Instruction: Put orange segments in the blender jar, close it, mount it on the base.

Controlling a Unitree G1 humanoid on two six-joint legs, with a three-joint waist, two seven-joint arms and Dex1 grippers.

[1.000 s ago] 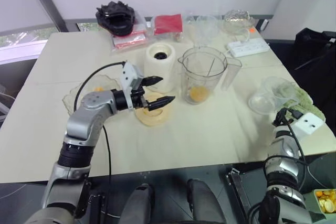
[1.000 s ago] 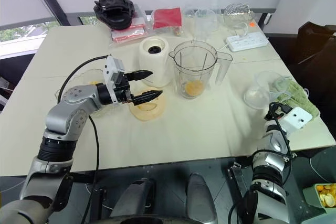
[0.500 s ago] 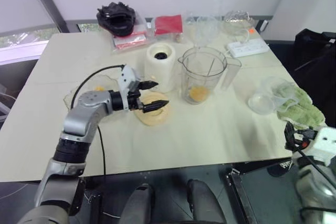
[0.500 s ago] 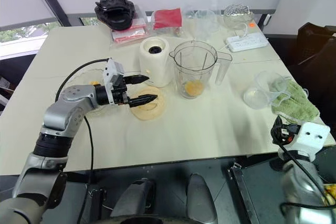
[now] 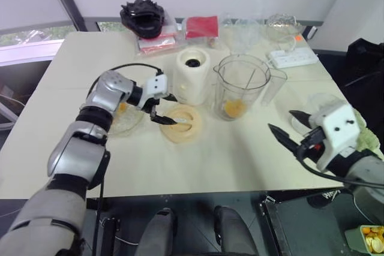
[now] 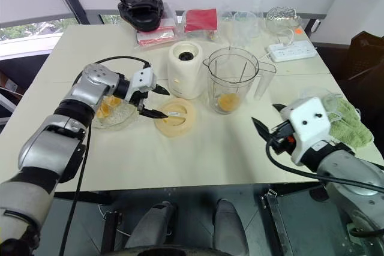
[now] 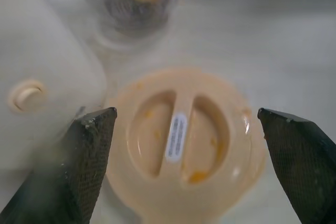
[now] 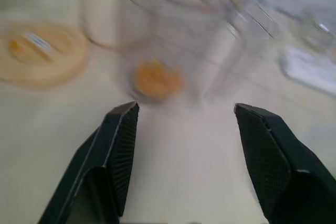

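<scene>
The clear blender jar [image 5: 243, 85] stands upright mid-table with orange segments [image 5: 234, 108] at its bottom. To its left is the cream-white base [image 5: 193, 76], with a black socket on top. A flat cream-yellow lid [image 5: 181, 124] lies in front of the base. My left gripper [image 5: 165, 109] is open and empty, its fingers spread just above the lid's left side; the left wrist view shows the lid [image 7: 181, 140] between them. More orange segments lie in a glass bowl [image 6: 96, 118] on the left. My right gripper [image 5: 283, 122] hangs open and empty to the right of the jar, pointing at it.
A clear jug [image 5: 318, 103] and a green cloth [image 5: 360, 133] sit behind my right hand. Along the back stand a power strip [image 5: 292, 57], clear cups [image 5: 240, 31], a red packet [image 5: 201, 26] and a black object [image 5: 144, 17]. A tub of oranges [image 5: 373, 244] is below the table's right corner.
My right arm rose from the table's right edge and swung left over the table, turning its gripper toward the jar. My left gripper dipped toward the lid and turned. The camera shifted too.
</scene>
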